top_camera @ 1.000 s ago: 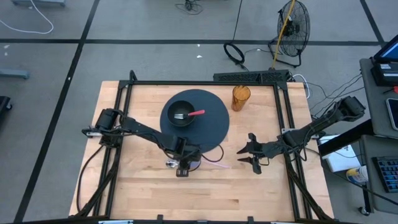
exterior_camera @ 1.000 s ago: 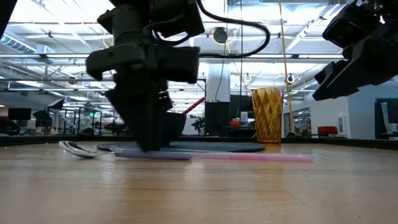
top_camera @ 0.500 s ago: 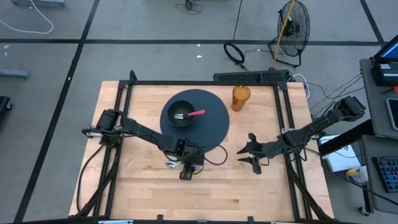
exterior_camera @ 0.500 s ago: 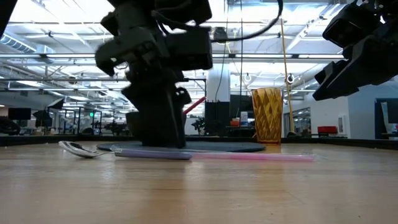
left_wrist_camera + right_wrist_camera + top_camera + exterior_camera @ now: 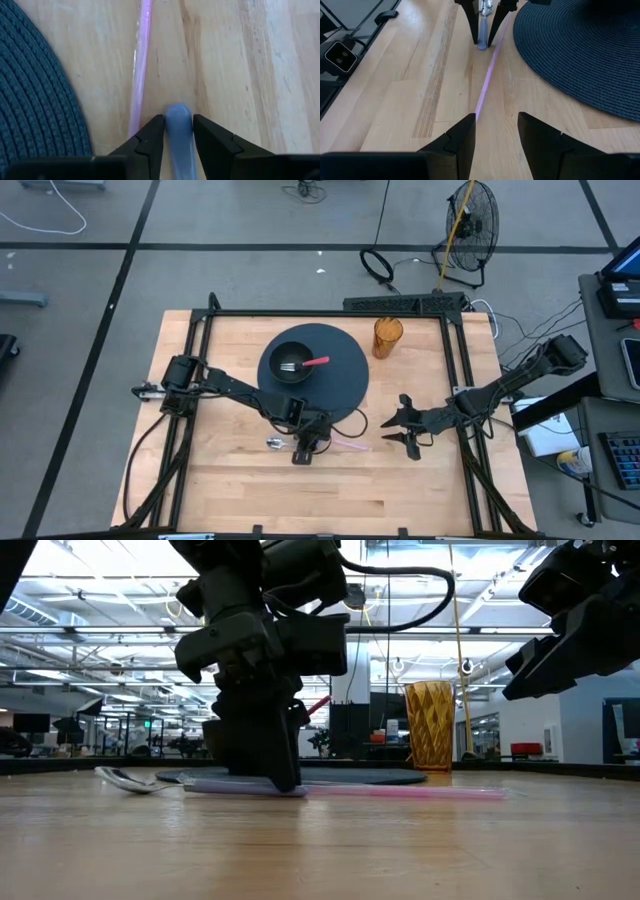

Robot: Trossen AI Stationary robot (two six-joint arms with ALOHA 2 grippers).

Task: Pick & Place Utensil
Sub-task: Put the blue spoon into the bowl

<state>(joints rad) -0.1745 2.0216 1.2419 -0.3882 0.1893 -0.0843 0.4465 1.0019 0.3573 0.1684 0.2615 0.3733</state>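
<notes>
Wooden table, spoon handle between left hand fingers.

You see the right gripper in the foreground, its two dark fingers spread apart with bare bench between them and nothing held. A thin pink straw lies flat on the wood, running away from the gap. Beside the straw lies the edge of a dark woven round placemat. At the straw's far end, the left gripper stands with its fingers on either side of the pale blue handle of a spoon. A black frame rail runs along the bench edge.
</notes>
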